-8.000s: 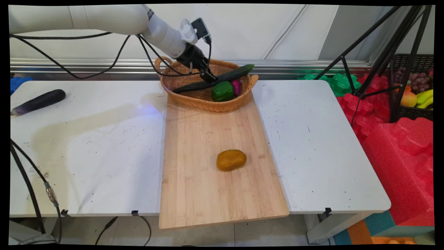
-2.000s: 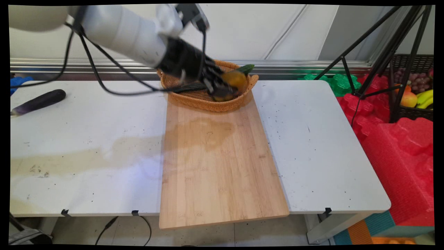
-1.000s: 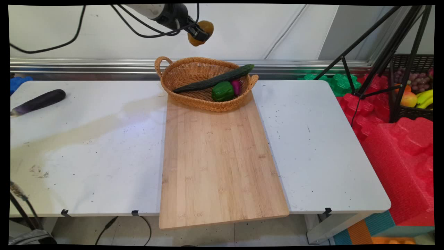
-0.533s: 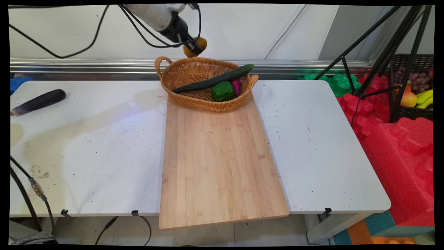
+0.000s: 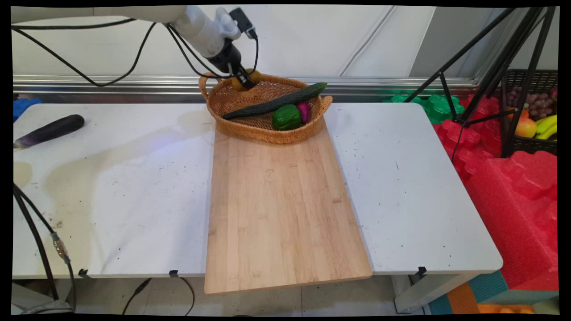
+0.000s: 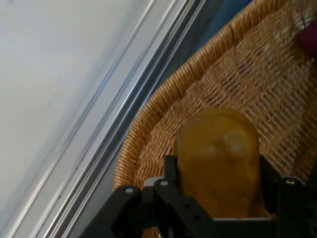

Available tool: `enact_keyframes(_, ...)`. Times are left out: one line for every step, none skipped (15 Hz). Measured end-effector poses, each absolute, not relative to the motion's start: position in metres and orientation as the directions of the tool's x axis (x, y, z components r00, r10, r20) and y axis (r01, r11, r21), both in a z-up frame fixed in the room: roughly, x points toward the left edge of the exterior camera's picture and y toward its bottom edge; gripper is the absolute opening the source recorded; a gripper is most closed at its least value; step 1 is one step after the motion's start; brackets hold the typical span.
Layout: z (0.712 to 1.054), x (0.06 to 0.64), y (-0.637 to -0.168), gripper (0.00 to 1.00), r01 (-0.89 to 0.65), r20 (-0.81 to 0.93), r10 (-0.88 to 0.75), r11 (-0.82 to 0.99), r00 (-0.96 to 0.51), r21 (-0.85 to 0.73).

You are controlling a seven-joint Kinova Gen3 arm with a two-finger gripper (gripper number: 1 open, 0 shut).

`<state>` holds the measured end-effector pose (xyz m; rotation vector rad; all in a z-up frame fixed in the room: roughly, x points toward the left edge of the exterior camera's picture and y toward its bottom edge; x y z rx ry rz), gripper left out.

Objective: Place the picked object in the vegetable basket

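My gripper [image 5: 246, 81] is shut on a yellow-brown potato [image 6: 218, 158], held just inside the far left rim of the wicker basket [image 5: 263, 129]. The potato [image 5: 238, 84] shows only in part behind the fingers in the main view. In the hand view the potato fills the space between the two fingers [image 6: 171, 168], with the basket's woven wall [image 6: 163, 114] right behind it. In the basket lie a long dark cucumber [image 5: 276, 100], a green pepper [image 5: 286, 117] and a small purple vegetable [image 5: 304, 111].
The basket stands on the far end of a long wooden board [image 5: 281, 205] on the white table [image 5: 111, 178]. A dark eggplant [image 5: 49, 130] lies at the table's far left. Red foam blocks [image 5: 513, 187], a tripod [image 5: 490, 67] and a fruit crate [image 5: 535, 116] are to the right.
The potato was taken off the board, lifted high above the basket, and has now come down with my gripper to the basket's far left rim.
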<state>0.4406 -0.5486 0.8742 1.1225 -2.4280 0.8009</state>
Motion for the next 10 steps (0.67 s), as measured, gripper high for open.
enact_keyframes(0.867,0.442,-0.551,0.0,-0.771,0.509,-0.583,0.535,-0.633,-0.347)
enact_keyframes(0.862,0.443,-0.553,0.0,-0.766,0.5,-0.584,0.541,-0.639,-0.347)
enact_keyframes(0.859,0.444,-0.554,0.0,-0.764,0.495,-0.585,0.545,-0.642,-0.346)
enact_keyframes(0.855,0.445,-0.555,0.0,-0.76,0.489,-0.586,0.55,-0.646,-0.346)
enact_keyframes(0.851,0.445,-0.557,0.0,-0.757,0.484,-0.586,0.555,-0.65,-0.346)
enact_keyframes(0.847,0.445,-0.559,0.0,-0.753,0.478,-0.586,0.561,-0.655,-0.345)
enact_keyframes(0.843,0.446,-0.561,0.0,-0.75,0.473,-0.586,0.564,-0.658,-0.345)
enact_keyframes(0.841,0.446,-0.562,0.0,-0.748,0.47,-0.585,0.567,-0.661,-0.344)
enact_keyframes(0.839,0.446,-0.563,1.0,-0.746,0.468,-0.584,0.571,-0.663,-0.344)
enact_keyframes(0.836,0.446,-0.564,1.0,-0.743,0.465,-0.584,0.574,-0.666,-0.344)
